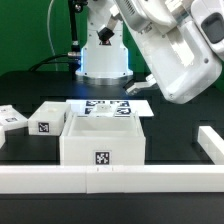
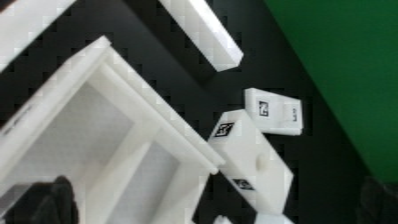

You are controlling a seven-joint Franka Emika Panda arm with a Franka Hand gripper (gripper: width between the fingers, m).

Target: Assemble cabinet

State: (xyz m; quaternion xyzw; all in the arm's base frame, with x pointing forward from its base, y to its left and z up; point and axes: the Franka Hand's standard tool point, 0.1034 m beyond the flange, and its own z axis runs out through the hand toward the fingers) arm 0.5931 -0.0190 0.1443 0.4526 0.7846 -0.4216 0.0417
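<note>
White small block [image 1: 10,120] at the exterior view's left, on black surface [image 1: 175,125] | second tagged block [image 1: 44,120] next, just beside cabinet | cabinet [image 1: 100,138] mid-scene, open side up, tag facing camera | marker board [image 1: 112,106] flat behind it | gripper [image 1: 138,87] hovering above-right of cabinet, holding nothing, jaws seemingly apart, wrist view blurred

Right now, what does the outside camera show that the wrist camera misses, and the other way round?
Only the exterior view shows the robot's base and the marker board lying behind the box. Only the wrist view shows the stepped inner edges of the cabinet from close up. Both views show the cabinet, the small tagged blocks beside it, the black table and the green backdrop.
</note>
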